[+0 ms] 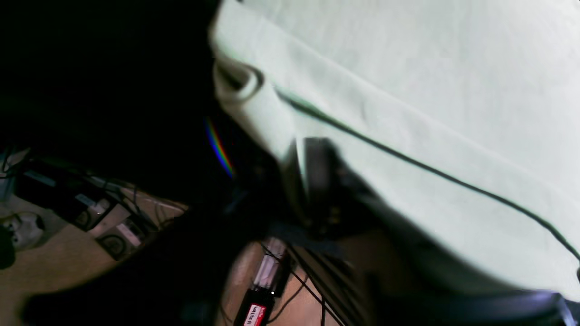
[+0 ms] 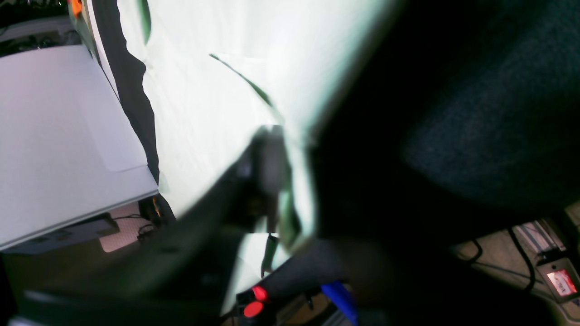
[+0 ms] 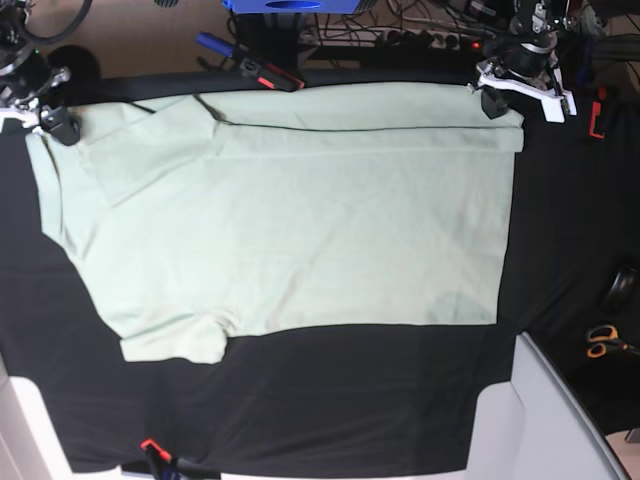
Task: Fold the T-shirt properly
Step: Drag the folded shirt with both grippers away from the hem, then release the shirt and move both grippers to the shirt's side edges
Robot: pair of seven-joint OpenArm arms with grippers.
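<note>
The T-shirt is matt, soft pale-green cloth, lying on a matt black cloth table covering.

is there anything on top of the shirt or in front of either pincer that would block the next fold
Nothing visible does. The T-shirt lies flat on the black table cover with nothing on it. The left pincer and right pincer sit right at its far corners. The scissors lie off to the side.

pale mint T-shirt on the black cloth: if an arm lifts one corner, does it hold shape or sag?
Probably sags: the pale mint-green cotton T-shirt lies flat with soft creases and a folded-over strip along its far edge, so it looks floppy. Likely light, since it is thin fabric. It may drag rather than slide on the black cloth table covering.
</note>
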